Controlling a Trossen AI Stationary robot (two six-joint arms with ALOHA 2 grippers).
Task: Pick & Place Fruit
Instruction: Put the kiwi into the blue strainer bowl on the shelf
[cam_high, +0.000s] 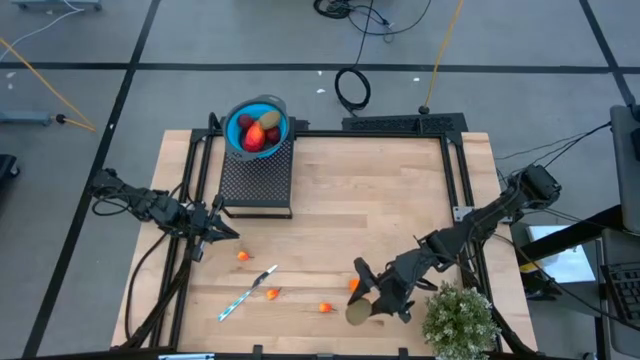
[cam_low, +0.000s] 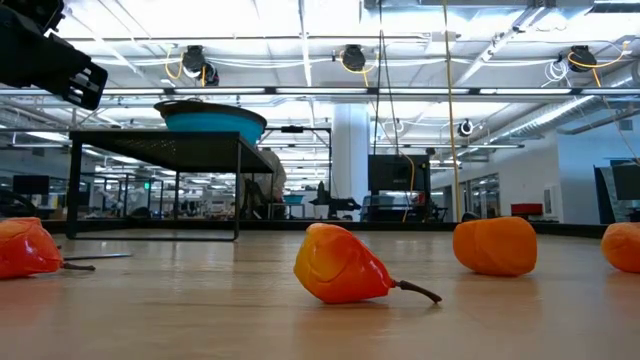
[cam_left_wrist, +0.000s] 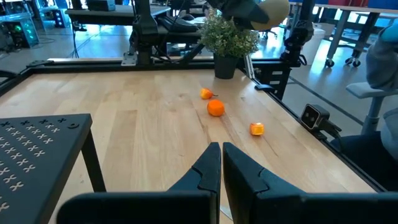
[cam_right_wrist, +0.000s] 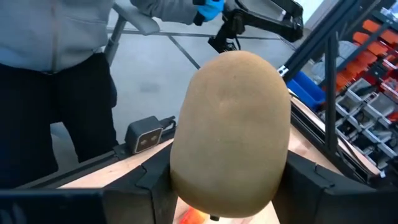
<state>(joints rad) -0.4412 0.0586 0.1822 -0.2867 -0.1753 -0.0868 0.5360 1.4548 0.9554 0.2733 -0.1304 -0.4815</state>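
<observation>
My right gripper (cam_high: 372, 302) is near the table's front edge, left of the green plant (cam_high: 460, 318). It is shut on an olive-brown oval fruit (cam_right_wrist: 230, 130), which also shows high up in the left wrist view (cam_left_wrist: 273, 9). A blue bowl (cam_high: 232, 112) with red and olive fruit stands on a black perforated stand (cam_high: 256, 178) at the far left. Small orange pieces (cam_high: 242, 256) (cam_high: 272, 293) (cam_high: 324, 307) (cam_high: 353, 284) lie on the wood. My left gripper (cam_left_wrist: 221, 163) waits shut at the table's left, beside the stand. My right gripper pinches the olive-brown oval between its two fingers, which sit on its two opposite sides (cam_right_wrist: 180, 168) at its lower half. The fingers come nearly level from the table's right. The oval rises past the fingers and is lifted clear of the table.
A thin silver-blue stick (cam_high: 247, 293) lies among the orange pieces at the near left. The potted plant stands at the near right corner. A black frame (cam_high: 400, 124) runs along the far edge. A person in grey with a blue glove (cam_right_wrist: 208, 7) stands at the table's near side.
</observation>
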